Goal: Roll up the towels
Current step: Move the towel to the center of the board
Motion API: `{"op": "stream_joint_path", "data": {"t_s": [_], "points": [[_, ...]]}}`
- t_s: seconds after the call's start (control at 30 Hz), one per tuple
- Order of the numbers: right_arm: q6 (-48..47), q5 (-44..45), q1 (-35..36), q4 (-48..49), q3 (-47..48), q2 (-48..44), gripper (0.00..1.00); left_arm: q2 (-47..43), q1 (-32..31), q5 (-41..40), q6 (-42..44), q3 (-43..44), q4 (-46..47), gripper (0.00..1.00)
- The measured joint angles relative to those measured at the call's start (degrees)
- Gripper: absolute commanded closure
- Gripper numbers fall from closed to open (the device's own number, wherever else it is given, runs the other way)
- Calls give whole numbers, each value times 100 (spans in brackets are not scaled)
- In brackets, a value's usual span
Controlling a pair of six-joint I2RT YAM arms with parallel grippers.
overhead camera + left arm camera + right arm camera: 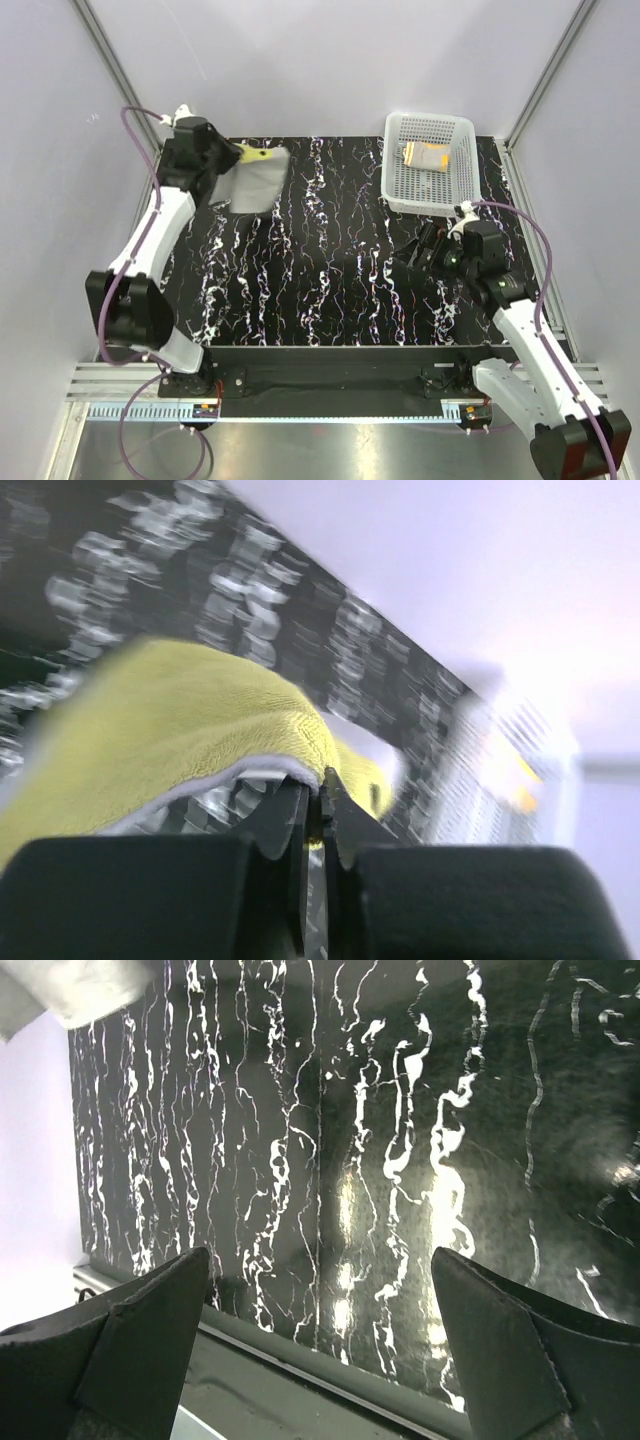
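Pinching the edge of the yellow towel [255, 182], the left pincer [240, 152] sits at about 10 o'clock on the table [320, 270] in the top view. Left wrist view is blurred, but the jaws are clearly closed on the towel [180, 720] hem with the pincer [315, 802] tips nearly together. Towel hangs off the pincer with the grey reverse facing the camera and a yellow strip along its top; lower edge looks close to the table, can't tell if it touches. Right pincer [428, 247] is at roughly 4 o'clock, well above the table, just in front of the white basket [430, 118], jaws spread wide and holding nothing; right wrist view shows only bare table between the fingers [150, 1330]. Basket is at 1 o'clock; the other towel [425, 155] lies inside it, neatly rolled or folded up, probably the orange one.
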Motion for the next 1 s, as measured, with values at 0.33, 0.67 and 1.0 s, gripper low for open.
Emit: {"op": "stream_joint_path", "data": {"t_s": [0.33, 0.67, 1.0], "points": [[177, 177, 2, -940, -31, -1370, 0, -787, -2140, -199, -44, -2400, -44, 42], [531, 98, 2, -994, -74, -656, 0, -901, -2780, -472, -22, -3126, -243, 29], [822, -44, 22, -459, -221, -94, 0, 763, -2302, -341, 400, -1471, 474, 35]]}}
